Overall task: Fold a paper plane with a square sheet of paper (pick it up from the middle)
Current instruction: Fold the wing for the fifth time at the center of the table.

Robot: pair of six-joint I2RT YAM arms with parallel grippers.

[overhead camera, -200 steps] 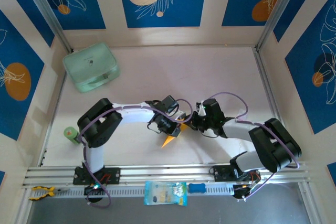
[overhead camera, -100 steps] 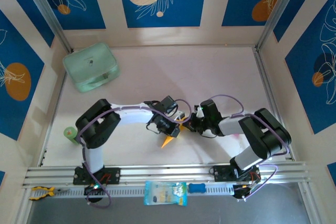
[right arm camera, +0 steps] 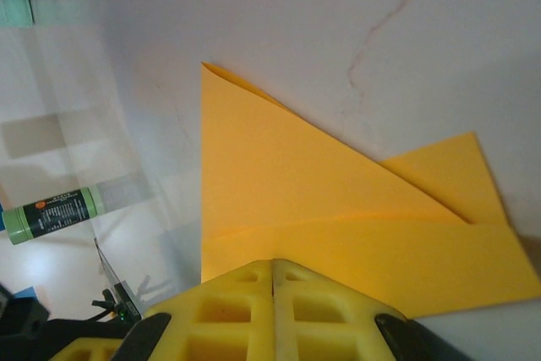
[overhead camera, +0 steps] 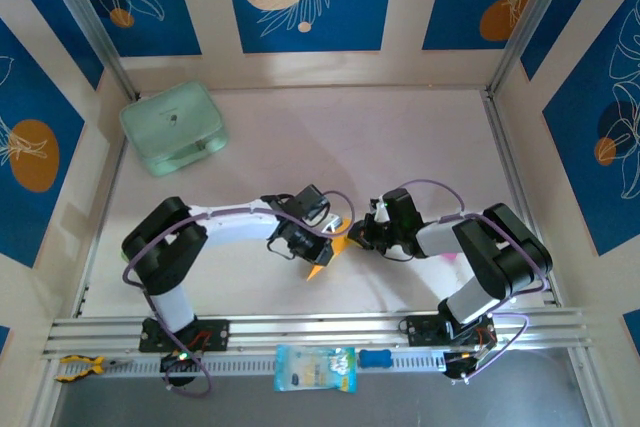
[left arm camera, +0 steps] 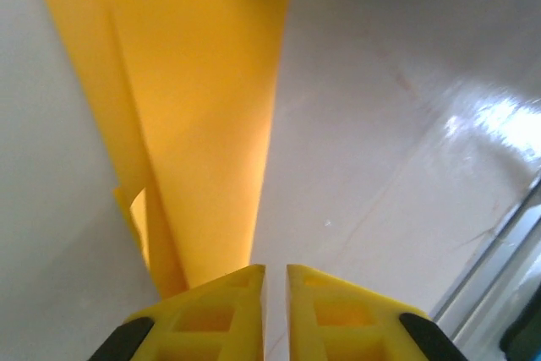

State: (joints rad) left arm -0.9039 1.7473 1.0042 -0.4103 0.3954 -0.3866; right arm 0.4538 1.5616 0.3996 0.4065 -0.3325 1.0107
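Folded square sheet of paper sits mid-table between both arms, tip at 7 o'clock. Right tool is fully closed, pinning the near edge. Left tool is nearly closed, gripping nothing clearly. Press along the crease slowly; keep the right pin steady.

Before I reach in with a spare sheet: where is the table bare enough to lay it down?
The far middle and far right of the table are bare, bordered by the mint-green case and the right rail. Crowded: the near centre, where the left gripper and right gripper meet over the folded orange-yellow paper. A green tube lies near left.
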